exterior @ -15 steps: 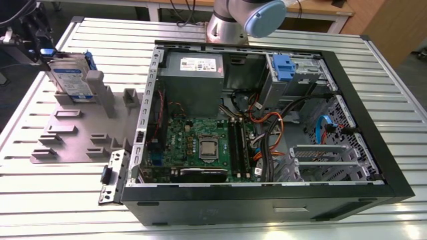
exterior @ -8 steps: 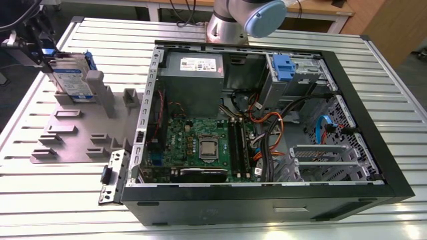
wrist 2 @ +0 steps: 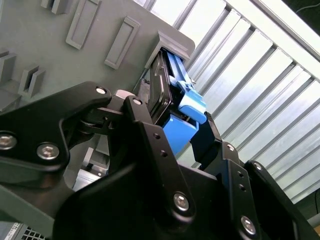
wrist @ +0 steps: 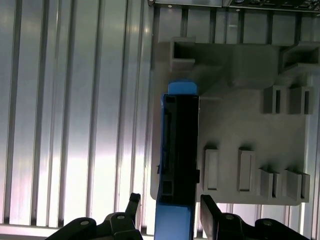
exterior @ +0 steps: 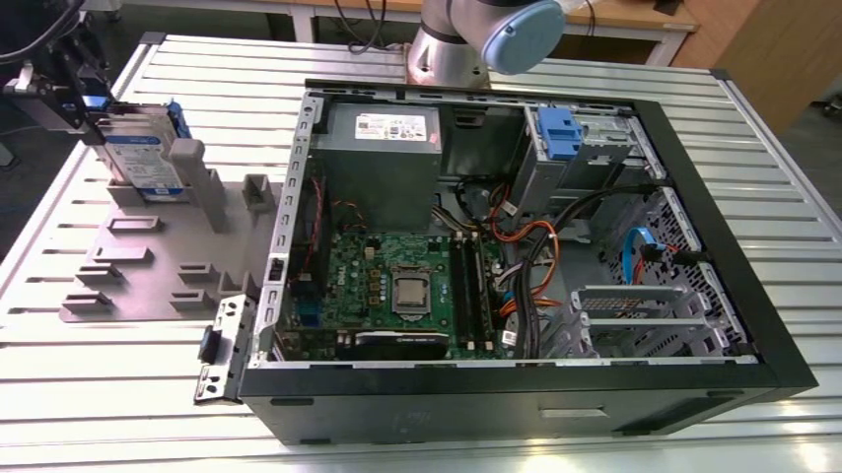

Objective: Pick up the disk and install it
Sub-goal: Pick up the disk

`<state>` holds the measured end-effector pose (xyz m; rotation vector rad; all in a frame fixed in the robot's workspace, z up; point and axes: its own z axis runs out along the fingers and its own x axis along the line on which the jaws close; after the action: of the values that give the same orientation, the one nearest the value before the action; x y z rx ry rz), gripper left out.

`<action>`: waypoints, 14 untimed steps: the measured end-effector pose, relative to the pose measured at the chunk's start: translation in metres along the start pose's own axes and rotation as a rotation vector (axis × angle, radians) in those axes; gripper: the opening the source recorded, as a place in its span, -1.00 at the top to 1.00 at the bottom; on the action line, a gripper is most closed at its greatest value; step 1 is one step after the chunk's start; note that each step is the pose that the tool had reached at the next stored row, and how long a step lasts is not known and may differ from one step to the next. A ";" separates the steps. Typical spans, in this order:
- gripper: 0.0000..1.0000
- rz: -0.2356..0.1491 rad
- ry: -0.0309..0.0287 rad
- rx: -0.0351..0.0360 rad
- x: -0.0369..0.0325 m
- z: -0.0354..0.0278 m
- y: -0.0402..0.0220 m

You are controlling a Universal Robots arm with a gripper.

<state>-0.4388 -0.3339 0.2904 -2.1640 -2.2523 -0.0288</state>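
**One disk upright in the plate, two fingers astride it**

The disk [exterior: 138, 158] carries one white-and-blue printed label on its broad face. Its print is too small to read. A second label, a white sticker [exterior: 392, 125], sits on the single grey box [exterior: 382, 168] inside the computer case [exterior: 736, 325], and it cannot be read either.

There is one grey fixture plate [exterior: 145, 266], lying flat on the ribbed metal table [exterior: 105, 394]. The disk stands on edge in a slot at one corner of that plate, with its blue carrier frame round it. The one open case lies just beside the plate, on the exterior view's right of it.

The gripper [exterior: 82, 103] hangs over that same corner of the plate. Both wrist views show its two black fingers, one on each side of the disk [wrist 2: 175, 131] [wrist: 180, 140]. In the first wrist view the gripper [wrist: 170, 199] is spread: one finger is just beside the disk, and a strip of table shows between the disk and the other finger. In the second wrist view the gripper [wrist 2: 172, 112] brackets the blue frame above the plate [wrist 2: 50, 60].
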 end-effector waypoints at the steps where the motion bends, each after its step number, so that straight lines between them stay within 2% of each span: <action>1: -0.18 0.000 0.0000 -0.0001 0.0000 0.0003 -0.0010; 14: -0.15 0.000 -0.0012 0.0002 0.0001 0.0008 -0.0021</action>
<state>-0.4410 -0.3339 0.2897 -2.1646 -2.2528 -0.0273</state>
